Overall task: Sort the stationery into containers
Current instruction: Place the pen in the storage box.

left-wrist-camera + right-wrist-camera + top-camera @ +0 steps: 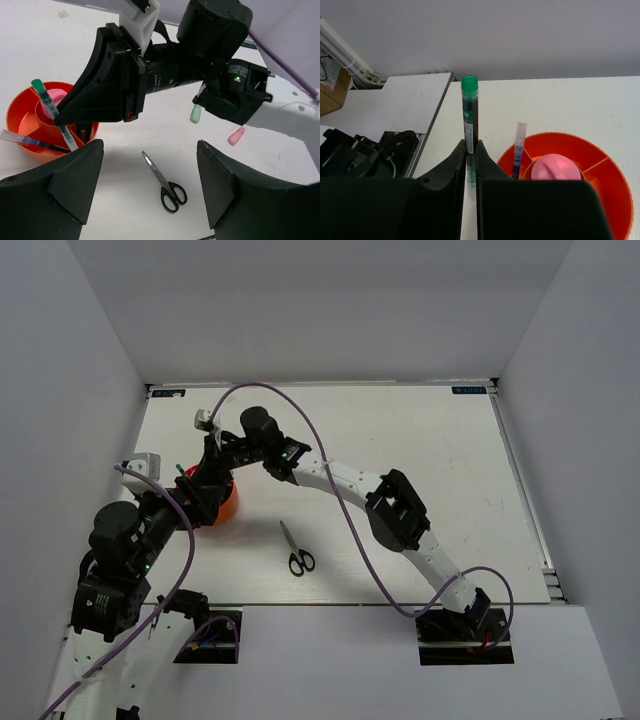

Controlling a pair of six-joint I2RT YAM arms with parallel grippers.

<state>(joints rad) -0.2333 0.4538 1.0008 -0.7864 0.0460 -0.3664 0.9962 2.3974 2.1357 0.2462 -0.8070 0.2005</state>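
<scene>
The left claw [149, 146] hangs wide open, empty; the red-orange cup [559, 137] sits just below and right of the right claw [471, 150]. That claw pinches the green-capped marker [469, 107] upright by its lower barrel: light, stiff, slick, I'd guess.

A white table [420, 450] fills the middle of the scene; plain pale walls close it in, a back wall [320, 310] behind its far edge, a left wall [60, 390] and a right wall [590, 390] along its sides; a small dark label [168, 393] sits at its far left corner, a second label [468, 390] at its far right corner; a metal rail [522, 490] runs along its right edge; past one end of the table lies a white panel [395, 100], and beyond that a cardboard box [331, 87].
</scene>
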